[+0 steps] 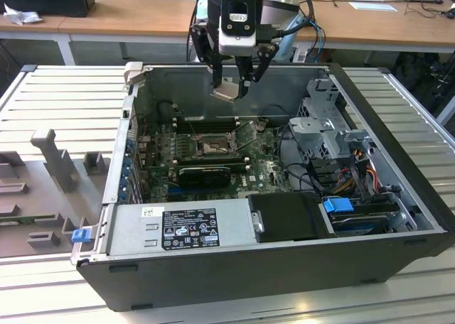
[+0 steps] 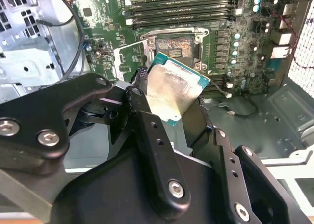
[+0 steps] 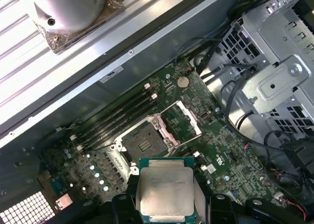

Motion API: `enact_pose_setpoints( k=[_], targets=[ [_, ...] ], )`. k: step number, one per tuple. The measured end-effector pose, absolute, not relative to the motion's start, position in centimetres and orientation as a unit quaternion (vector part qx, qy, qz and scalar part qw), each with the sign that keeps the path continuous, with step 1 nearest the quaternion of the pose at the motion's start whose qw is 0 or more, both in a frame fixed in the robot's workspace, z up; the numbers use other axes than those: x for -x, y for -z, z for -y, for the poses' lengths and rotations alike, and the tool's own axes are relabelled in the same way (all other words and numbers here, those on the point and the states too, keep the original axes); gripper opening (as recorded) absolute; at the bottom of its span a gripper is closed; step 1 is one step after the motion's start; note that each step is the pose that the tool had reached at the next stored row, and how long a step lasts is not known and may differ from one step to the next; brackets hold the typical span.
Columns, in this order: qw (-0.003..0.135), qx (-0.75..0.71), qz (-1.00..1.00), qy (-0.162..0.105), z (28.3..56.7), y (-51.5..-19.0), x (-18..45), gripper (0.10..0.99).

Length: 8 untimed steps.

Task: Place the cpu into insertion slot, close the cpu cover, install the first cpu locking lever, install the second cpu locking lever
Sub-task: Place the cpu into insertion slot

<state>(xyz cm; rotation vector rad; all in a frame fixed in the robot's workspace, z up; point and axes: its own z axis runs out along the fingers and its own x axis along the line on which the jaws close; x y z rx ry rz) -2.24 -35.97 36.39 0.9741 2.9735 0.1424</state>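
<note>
1. Cpu [image 1: 228, 91] hung in the air over the open computer case [image 1: 213, 267], well above the green circuit board [image 1: 266, 169]; its pale face showed in the first wrist view [image 3: 164, 197].
2. Jaws of the gripper [image 1: 230, 84] were clamped on opposite edges of the cpu.
3. On the board, the insertion slot [image 3: 142, 144] lay uncovered, dark centre exposed.
4. Beside the slot, the cpu cover [image 3: 191, 120] stood swung up on its hinge.
5. Long black memory slots [image 3: 117, 118] ran alongside the socket.
6. Case sat on a ribbed grey worktop [image 1: 57, 96].
</note>
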Motion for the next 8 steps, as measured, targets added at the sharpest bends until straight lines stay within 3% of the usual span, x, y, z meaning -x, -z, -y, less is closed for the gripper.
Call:
enact_pose_setpoints(
  k=[8],
  targets=[
    [0.006, -0.332, -0.942, -0.045, 35.97, -36.37, 2.82, 0.525]
  ],
)
